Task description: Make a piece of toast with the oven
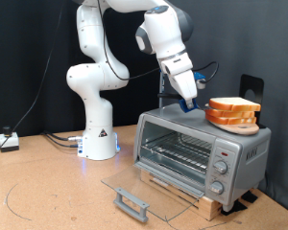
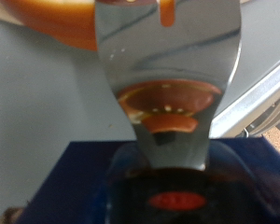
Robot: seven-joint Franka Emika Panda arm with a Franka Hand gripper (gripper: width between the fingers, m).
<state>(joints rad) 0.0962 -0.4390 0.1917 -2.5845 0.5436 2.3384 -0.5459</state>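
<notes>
The silver-grey oven (image 1: 242, 146) stands on a wooden board at the exterior view's right. Its glass door (image 1: 134, 184) lies open and flat, with the grey bar handle (image 1: 131, 202) at the front, and the wire rack (image 1: 179, 149) inside is bare. A pile of bread slices (image 1: 232, 113) with orange-brown crust sits on the oven's top. I cannot tell a single piece of toast apart from this pile. My gripper (image 1: 186, 96) is above the oven's top, just left of the pile, shut on a blue-handled metal spatula (image 2: 168, 84). The spatula's shiny blade points at the orange crust (image 2: 70, 23).
The robot base (image 1: 97, 144) stands left of the oven, with cables (image 1: 56, 139) and a small box (image 1: 8, 142) on the brown table further left. A black object (image 1: 250, 88) stands behind the oven. The two knobs (image 1: 219, 169) are on the oven's right panel.
</notes>
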